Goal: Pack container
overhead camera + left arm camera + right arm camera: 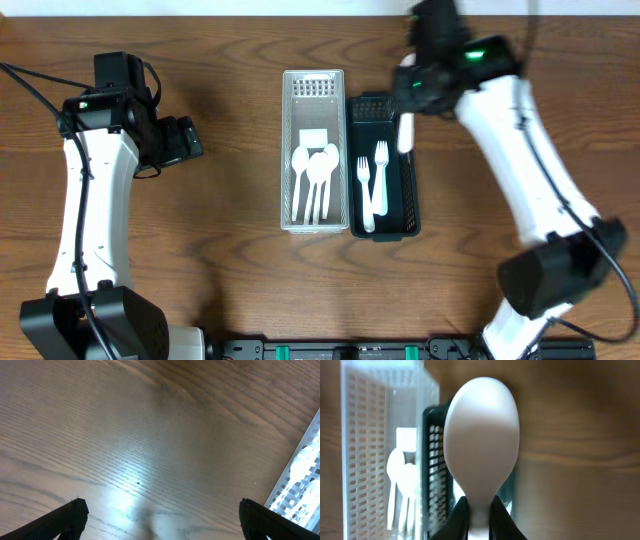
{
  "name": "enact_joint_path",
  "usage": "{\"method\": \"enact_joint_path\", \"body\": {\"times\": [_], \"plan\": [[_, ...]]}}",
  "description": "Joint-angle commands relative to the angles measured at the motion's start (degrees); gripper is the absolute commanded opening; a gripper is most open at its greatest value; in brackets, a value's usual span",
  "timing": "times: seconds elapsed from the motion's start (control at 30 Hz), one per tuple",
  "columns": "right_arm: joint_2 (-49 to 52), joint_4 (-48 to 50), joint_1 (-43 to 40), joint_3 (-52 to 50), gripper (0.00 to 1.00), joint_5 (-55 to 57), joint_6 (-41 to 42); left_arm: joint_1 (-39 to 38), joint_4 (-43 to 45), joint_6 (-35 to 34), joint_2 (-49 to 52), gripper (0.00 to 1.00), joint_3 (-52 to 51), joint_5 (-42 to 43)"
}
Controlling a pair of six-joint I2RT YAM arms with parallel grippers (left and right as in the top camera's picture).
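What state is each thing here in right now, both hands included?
left hand: open, empty.
right hand: shut on the white spoon.
white spoon: gripped by its handle.
white basket: holds several spoons.
black basket: holds two forks.

Both arms share one build. The left white-shelled tubular arm (88,215) runs between chunky matte-black joint housings, the biggest being a rounded black base joint (95,322). A tiny green indicator light (85,103) glows on its black wrist block, and thin black cables (30,84) loop loosely off it (one trails right out of sight). The right white-shelled arm (530,150) matches, with a bulbous black elbow housing (555,272) and a brighter green lamp (476,52) on its wrist. Seen close, the left black fingers (62,519) are flat, wedge-like pieces of dull plastic. The right black fingers (459,521) are narrow, smooth prongs.
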Motion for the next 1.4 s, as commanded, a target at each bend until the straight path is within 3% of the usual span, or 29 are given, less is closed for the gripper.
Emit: {"method": "enact_joint_path", "body": {"times": [0.0, 0.3, 0.4, 0.63, 0.73, 0.87, 0.9, 1.1, 1.27, 1.37], "plan": [[4.6, 0.0, 1.9, -0.6, 0.01, 2.6, 6.0, 0.2, -0.1, 0.5, -0.5, 0.98, 0.5, -0.5], [12.1, -0.7, 4.8, -0.6, 0.02, 1.9, 5.8, 0.2, -0.1, 0.5, -0.5, 0.98, 0.5, -0.5], [11.8, -1.0, 4.8, -0.6, 0.1, 1.2, 4.2, 0.2, -0.1, 0.5, -0.5, 0.98, 0.5, -0.5], [6.3, 0.7, 3.0, 1.0, 0.84, 4.2, -2.4, 0.2, 0.2, 0.2, -1.5, 0.98, 0.6, -0.2], [2.2, 2.5, 0.2, 2.5, 0.97, 9.4, -2.9, -0.2, 1.6, 0.3, -3.8, 0.98, 0.6, -0.2], [-2.4, 10.9, -5.7, 2.7, 0.93, 11.5, -10.0, -2.7, 9.4, 3.1, -7.9, 0.98, 0.6, 0.0], [-3.1, 12.7, -7.7, 2.7, 0.97, 11.3, -11.1, -3.8, 12.9, 4.4, -8.6, 0.98, 0.6, 0.0], [-2.5, 14.7, -19.6, 2.4, 0.99, 10.3, -11.8, -9.9, 30.7, 5.5, -6.5, 0.98, 0.6, -0.1], [-2.8, 14.6, -26.3, 2.4, 0.98, 9.4, -15.3, -10.7, 34.4, 5.5, -4.9, 0.98, 0.6, -0.1], [-3.0, 10.3, -28.7, 2.4, 0.93, 9.0, -13.5, -11.3, 31.5, 6.8, -5.3, 0.98, 0.6, 0.0]]}}
